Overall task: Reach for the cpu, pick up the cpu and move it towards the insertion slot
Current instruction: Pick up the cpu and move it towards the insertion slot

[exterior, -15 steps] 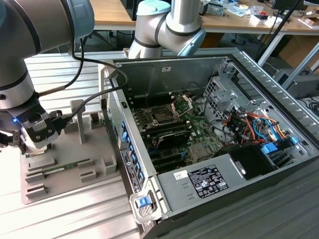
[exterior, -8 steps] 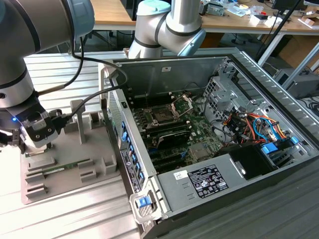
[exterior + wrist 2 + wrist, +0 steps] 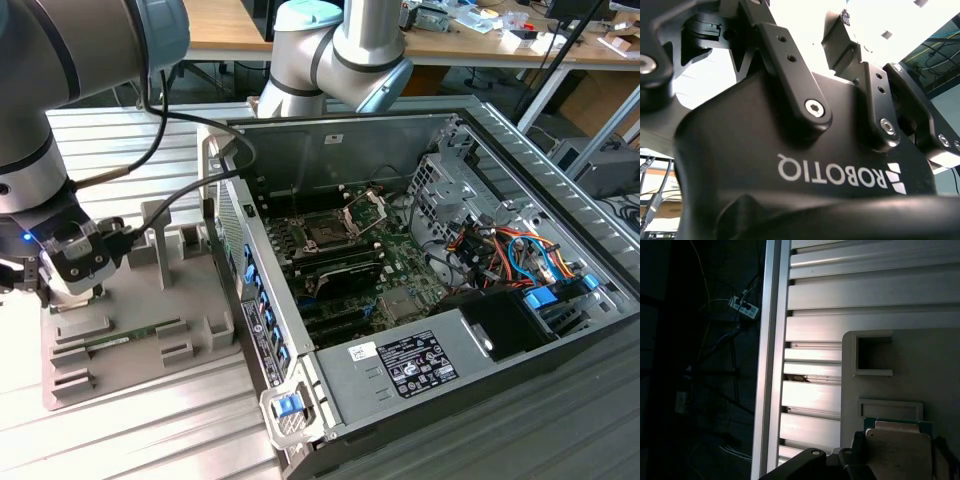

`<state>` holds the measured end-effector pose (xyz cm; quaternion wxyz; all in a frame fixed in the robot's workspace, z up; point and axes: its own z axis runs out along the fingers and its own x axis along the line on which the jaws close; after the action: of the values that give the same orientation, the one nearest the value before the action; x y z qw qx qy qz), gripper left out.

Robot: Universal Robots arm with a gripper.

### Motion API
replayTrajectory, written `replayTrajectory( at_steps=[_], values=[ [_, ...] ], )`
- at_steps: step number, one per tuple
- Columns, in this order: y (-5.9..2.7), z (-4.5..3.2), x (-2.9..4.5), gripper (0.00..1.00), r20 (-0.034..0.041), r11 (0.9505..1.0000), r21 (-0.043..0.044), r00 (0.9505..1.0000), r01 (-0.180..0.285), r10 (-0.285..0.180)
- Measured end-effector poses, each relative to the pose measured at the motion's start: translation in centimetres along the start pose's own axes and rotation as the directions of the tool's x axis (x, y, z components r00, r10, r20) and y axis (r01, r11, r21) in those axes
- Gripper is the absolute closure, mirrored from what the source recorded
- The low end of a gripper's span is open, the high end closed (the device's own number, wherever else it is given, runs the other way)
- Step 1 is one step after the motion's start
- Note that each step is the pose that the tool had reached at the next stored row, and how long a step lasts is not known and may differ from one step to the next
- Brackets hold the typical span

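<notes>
**Pick station: grip unconfirmed**

The black robot gripper (image 3: 72, 285) sits low at the small square cpu with the pale cream metal top (image 3: 897, 450), on the grey plastic fixture tray (image 3: 190, 300). It should stay square, centre on the chip's edges and lift flat. Open or clamped: cannot tell. The dark square insertion slot with the silver frame (image 3: 328, 232) is well apart.

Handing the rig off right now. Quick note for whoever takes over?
Arm: pincer is low over the grey holder tray, on the exterior view's left. Whether it is open or shut can't be told.
Parts: cpu sits right at the pincer in the first wrist view. The insertion slot is inside the open computer case, away from the pincer.
Done: reach.
Left: confirmed grasp, lift, carry to the slot.
</notes>
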<state>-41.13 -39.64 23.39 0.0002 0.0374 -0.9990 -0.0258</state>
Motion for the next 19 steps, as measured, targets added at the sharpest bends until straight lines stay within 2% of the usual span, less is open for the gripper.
replayTrajectory(
  at_steps=[19],
  values=[
    [0.03,-0.64,-0.01,0.45,-0.0001,1.0,0.0001,1.0,0.0,0.0]
  ],
)
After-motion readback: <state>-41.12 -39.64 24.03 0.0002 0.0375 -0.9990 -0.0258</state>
